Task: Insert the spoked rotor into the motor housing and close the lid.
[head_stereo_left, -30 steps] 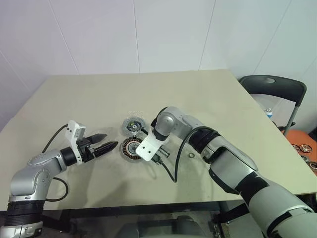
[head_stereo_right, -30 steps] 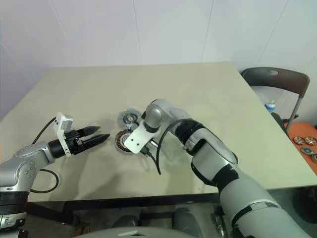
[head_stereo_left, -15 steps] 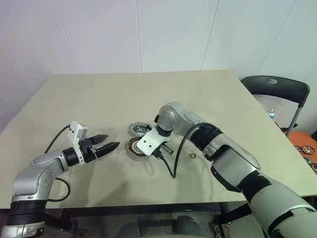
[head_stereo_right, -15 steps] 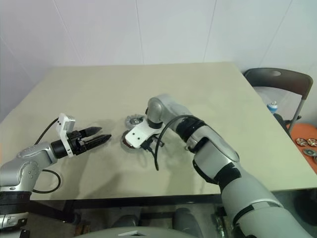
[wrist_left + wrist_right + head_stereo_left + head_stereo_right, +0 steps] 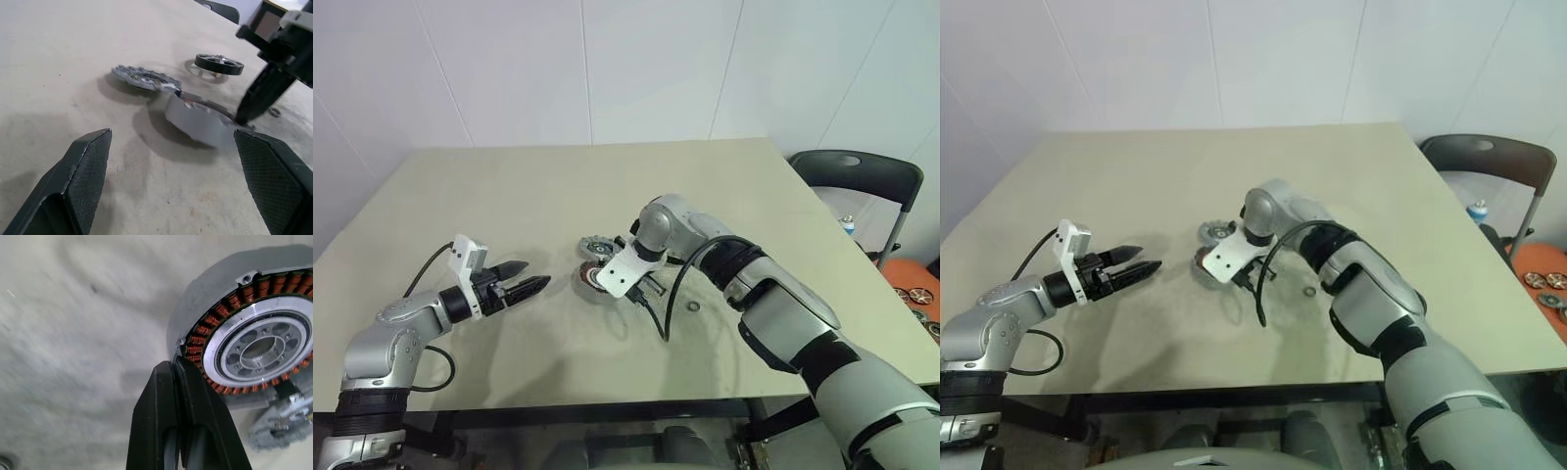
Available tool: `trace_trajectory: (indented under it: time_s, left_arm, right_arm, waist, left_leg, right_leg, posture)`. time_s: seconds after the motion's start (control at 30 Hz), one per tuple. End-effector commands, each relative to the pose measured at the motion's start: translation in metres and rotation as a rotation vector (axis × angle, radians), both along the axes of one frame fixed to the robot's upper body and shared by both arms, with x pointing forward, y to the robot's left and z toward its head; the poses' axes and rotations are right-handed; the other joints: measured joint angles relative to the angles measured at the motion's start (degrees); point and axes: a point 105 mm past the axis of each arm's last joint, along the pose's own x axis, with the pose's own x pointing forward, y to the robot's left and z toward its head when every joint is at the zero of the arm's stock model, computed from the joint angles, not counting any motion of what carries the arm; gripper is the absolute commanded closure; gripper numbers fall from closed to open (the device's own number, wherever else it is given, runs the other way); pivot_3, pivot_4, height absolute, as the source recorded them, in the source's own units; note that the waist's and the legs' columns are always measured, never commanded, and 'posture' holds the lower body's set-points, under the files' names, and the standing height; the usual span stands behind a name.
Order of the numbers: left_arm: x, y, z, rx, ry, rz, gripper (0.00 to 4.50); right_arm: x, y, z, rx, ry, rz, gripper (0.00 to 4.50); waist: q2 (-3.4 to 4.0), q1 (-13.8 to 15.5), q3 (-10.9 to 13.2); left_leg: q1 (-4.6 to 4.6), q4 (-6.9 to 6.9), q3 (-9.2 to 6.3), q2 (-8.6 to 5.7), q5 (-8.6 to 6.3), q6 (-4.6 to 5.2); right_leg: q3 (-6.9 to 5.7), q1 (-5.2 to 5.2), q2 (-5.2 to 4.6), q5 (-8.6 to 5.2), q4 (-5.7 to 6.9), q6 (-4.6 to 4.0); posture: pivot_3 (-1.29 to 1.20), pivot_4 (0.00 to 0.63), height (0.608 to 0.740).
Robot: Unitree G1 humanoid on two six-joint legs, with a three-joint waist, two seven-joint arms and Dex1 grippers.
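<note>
Left eye view shows a big pale beige counter (image 5: pixel 724 186) in a room with plain white walls (image 5: pixel 509 69). A dark chair (image 5: pixel 862 176) stands past the counter's right edge, and small round parts lie on an orange surface beside it. Near the middle of the counter sits the motor housing (image 5: pixel 254 347), a round part with copper windings around a silver middle; in the left wrist view one edge looks lifted off the counter. The right end effector (image 5: pixel 178 369) points down with its two black fingers pressed together, and their tips touch the rim of the housing. The rim is held between them. Just behind the housing lies the lid (image 5: pixel 144 78), grey with a toothed edge, flat on the counter. The spoked rotor (image 5: pixel 219 63) sits to the right, a little apart from both. A tiny ring (image 5: pixel 691 306) lies on the counter to the right of the arm. The left end effector (image 5: pixel 527 288) hangs low over the counter on the left, well apart from the parts, with its fingers spread wide and nothing in them.
</note>
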Motion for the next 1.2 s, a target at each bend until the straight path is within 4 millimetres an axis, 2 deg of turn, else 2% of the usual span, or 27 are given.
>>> trace_trajectory:
  time_s: [0.03, 0.37, 0.57, 1.2]
  left_arm:
    - [0.003, -0.001, 0.01, 0.012, -0.045, -0.01, 0.24]
    - [0.002, -0.002, 0.008, 0.008, -0.042, -0.007, 0.24]
    - [0.003, -0.001, 0.007, 0.013, -0.041, -0.004, 0.24]
    - [0.002, 0.001, 0.007, 0.018, -0.041, 0.004, 0.24]
  right_arm:
    - [0.014, -0.003, 0.015, -0.022, -0.101, 0.001, 4.48]
    - [0.012, -0.004, 0.012, -0.032, -0.084, 0.021, 4.48]
    - [-0.012, 0.001, 0.015, -0.015, 0.025, 0.087, 4.48]
    - [-0.029, 0.005, 0.015, -0.028, 0.11, 0.081, 4.48]
  waist:
    - [0.0, -0.01, 0.0]
    - [0.01, -0.01, 0.0]
    - [0.01, -0.05, 0.0]
    - [0.0, -0.04, 0.0]
  left_leg:
    - [-0.01, -0.01, 0.0, 0.0, 0.0, 0.0]
    - [-0.04, -0.08, 0.0, 0.0, 0.0, 0.0]
    - [-0.06, -0.08, -0.03, 0.0, -0.01, 0.01]
    - [-0.05, -0.08, -0.03, 0.0, -0.01, 0.01]
  right_leg:
    - [0.0, -0.01, 0.0, 0.0, 0.0, 0.0]
    - [0.0, -0.07, -0.01, 0.0, -0.02, 0.0]
    - [-0.01, -0.06, -0.01, 0.0, -0.04, 0.01]
    - [-0.01, -0.09, 0.0, 0.0, -0.02, 0.01]
  posture:
    - [0.0, 0.0, 0.74]
    - [0.0, 0.0, 0.74]
    - [0.0, 0.0, 0.74]
    - [0.0, 0.0, 0.74]
